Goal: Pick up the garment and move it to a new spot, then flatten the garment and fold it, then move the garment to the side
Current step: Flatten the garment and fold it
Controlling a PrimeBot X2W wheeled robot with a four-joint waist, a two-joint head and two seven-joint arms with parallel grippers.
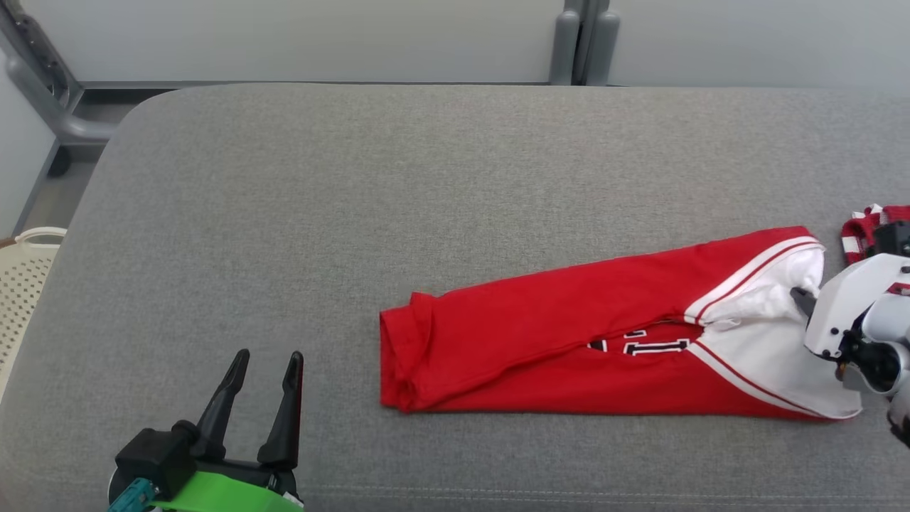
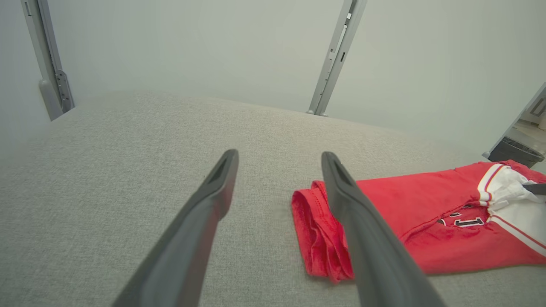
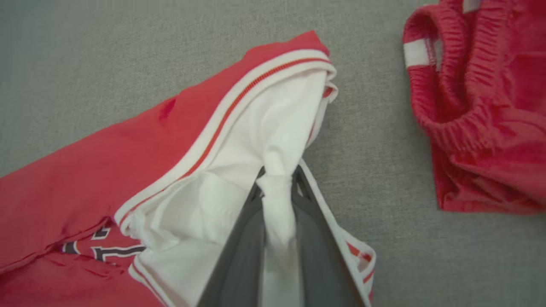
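Pinching the garment [image 1: 554,341] at its white end with the right gripper [image 3: 278,181].

Its jaws are closed on a bunched fold of white cloth at the collar end. The left gripper [image 1: 269,354] hangs over the grey worktop [image 1: 355,178] with jaws spread wide and empty, well apart from the hem end. The red jersey lies as a long folded strip on the right half of the worktop. Its long axis runs left to right, tilting slightly away towards the right. The hem end is nearer the left arm (which would have to reach rightward for it). A second red piece [image 3: 482,128] sits just beyond the held end, not touching it.
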